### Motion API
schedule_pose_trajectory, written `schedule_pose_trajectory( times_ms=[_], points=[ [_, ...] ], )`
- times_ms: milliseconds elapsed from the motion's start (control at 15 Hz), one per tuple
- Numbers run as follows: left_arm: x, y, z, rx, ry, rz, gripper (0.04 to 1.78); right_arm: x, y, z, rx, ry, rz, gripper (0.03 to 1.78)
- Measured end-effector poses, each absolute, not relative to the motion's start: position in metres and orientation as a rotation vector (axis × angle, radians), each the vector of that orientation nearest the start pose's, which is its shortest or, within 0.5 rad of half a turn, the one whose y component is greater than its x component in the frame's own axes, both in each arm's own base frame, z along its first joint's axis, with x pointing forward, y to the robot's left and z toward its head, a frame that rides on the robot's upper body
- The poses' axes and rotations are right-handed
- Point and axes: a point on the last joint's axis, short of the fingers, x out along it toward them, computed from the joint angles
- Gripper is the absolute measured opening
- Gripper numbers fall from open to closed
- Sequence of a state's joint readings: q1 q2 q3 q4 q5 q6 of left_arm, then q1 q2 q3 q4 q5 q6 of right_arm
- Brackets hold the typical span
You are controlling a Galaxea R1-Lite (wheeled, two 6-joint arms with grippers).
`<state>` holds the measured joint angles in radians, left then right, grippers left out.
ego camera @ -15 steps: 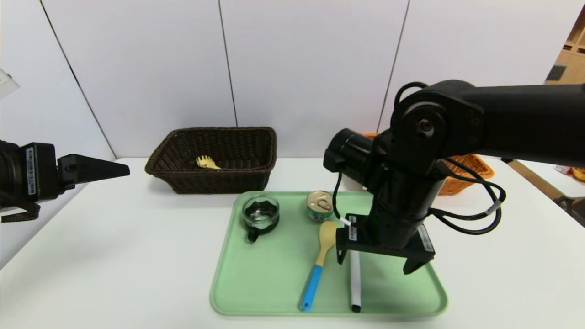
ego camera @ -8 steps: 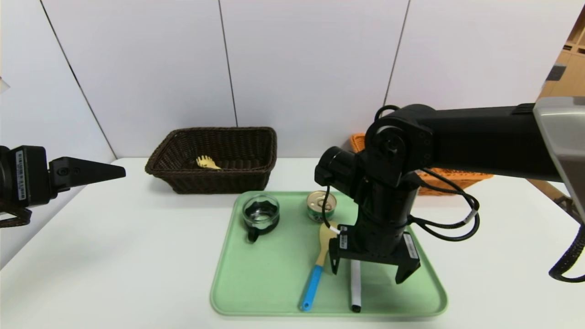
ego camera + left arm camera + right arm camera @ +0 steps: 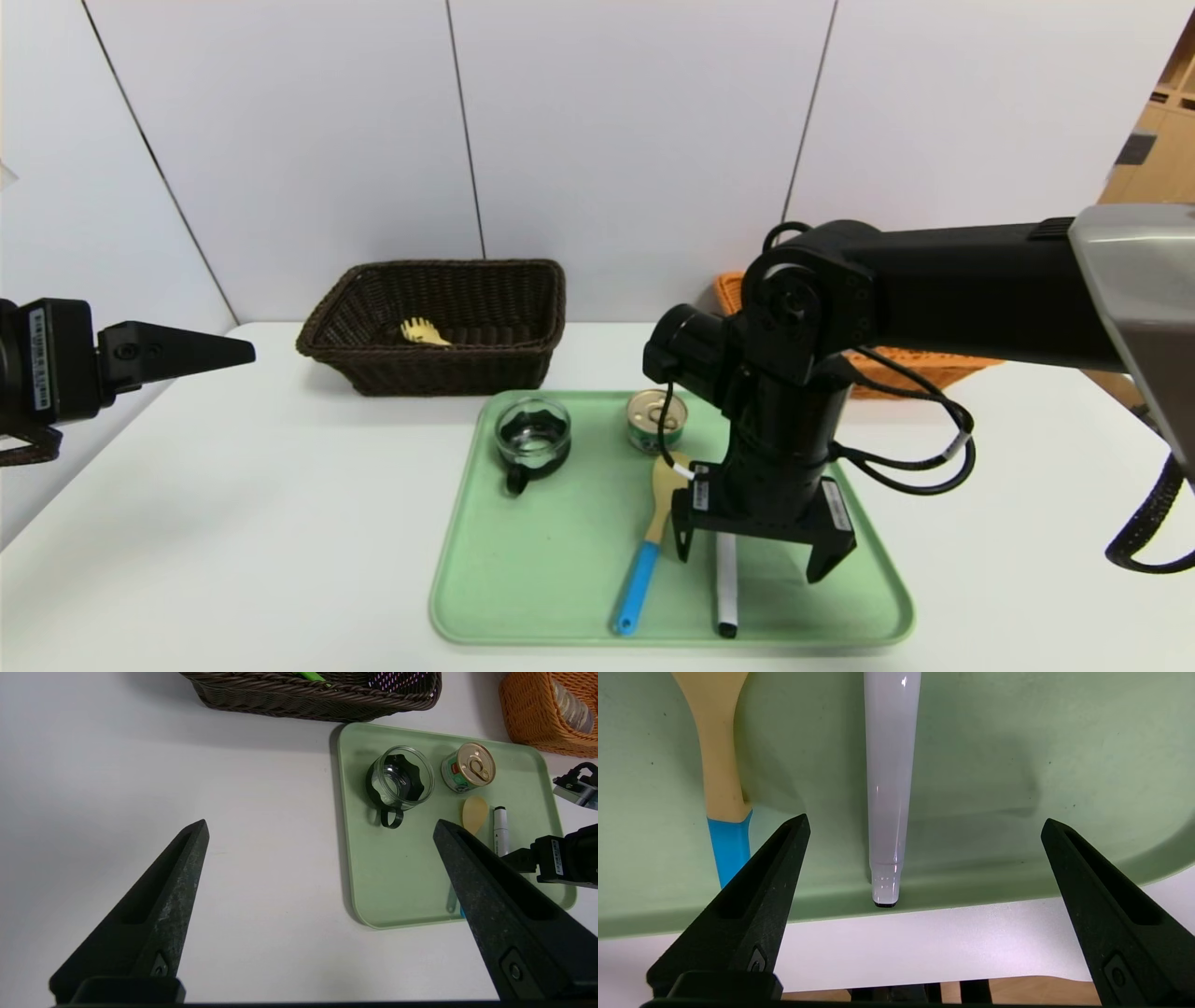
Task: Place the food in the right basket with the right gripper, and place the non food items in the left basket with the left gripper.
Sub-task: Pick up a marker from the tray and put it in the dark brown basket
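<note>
At the near edge of the green tray [image 3: 523, 597] the right gripper [image 3: 752, 555] hangs low with its fingers spread wide and pointing down, holding nothing. The white marker [image 3: 726, 583] lies between those fingers in the right wrist view, its black tip at the tray's near rim. Just left of it lies the yellow spoon [image 3: 649, 541], its blue handle toward the near edge and its bowl toward the tin; one finger of the right gripper stands between spoon and marker.

Farther back on the tray, the small tin [image 3: 655, 420] with its gold lid stands upright, beside the arm. To its left, well apart, stands the glass cup [image 3: 532, 437], its black handle turned to the near side.

Off to the left, above the white table [image 3: 233, 523], the left gripper [image 3: 317, 830] hovers wide open and empty, well clear of the tray.

Beyond the tray, the dark basket [image 3: 439, 322] sits far left with the yellow pasta fork [image 3: 425, 331] inside. The orange basket [image 3: 920, 364] sits far right, mostly hidden behind the right arm; in the left wrist view the bread loaf [image 3: 567, 707] shows inside it.
</note>
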<state>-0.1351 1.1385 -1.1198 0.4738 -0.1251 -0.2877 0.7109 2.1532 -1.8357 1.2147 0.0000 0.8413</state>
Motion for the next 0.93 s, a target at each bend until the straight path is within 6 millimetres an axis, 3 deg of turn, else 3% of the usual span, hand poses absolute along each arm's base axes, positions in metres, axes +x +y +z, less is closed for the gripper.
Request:
schedule_pose_trajectory(
  times_ms=[67,333,533,600,667,933],
  points=[
    [0.139,-0.022,0.296,-0.278,0.527,-0.182,1.69,0.273,0.234,0.165,0.13,1.532,-0.077,1.71],
    [0.136,-0.021,0.296,-0.278,0.527,-0.181,1.69,0.279,0.235,0.159,0.142,1.528,-0.08,1.1],
    [0.133,-0.021,0.297,-0.278,0.521,-0.183,1.69,0.282,0.233,0.154,0.15,1.524,-0.085,0.78],
    [0.132,-0.021,0.297,-0.278,0.518,-0.184,1.69,0.281,0.232,0.152,0.147,1.525,-0.088,0.54],
    [0.131,-0.021,0.297,-0.278,0.516,-0.184,1.69,0.281,0.23,0.151,0.146,1.53,-0.093,0.15],
    [0.126,-0.02,0.299,-0.279,0.503,-0.187,1.69,0.276,0.226,0.154,0.145,1.531,-0.097,0.15]
  ],
)
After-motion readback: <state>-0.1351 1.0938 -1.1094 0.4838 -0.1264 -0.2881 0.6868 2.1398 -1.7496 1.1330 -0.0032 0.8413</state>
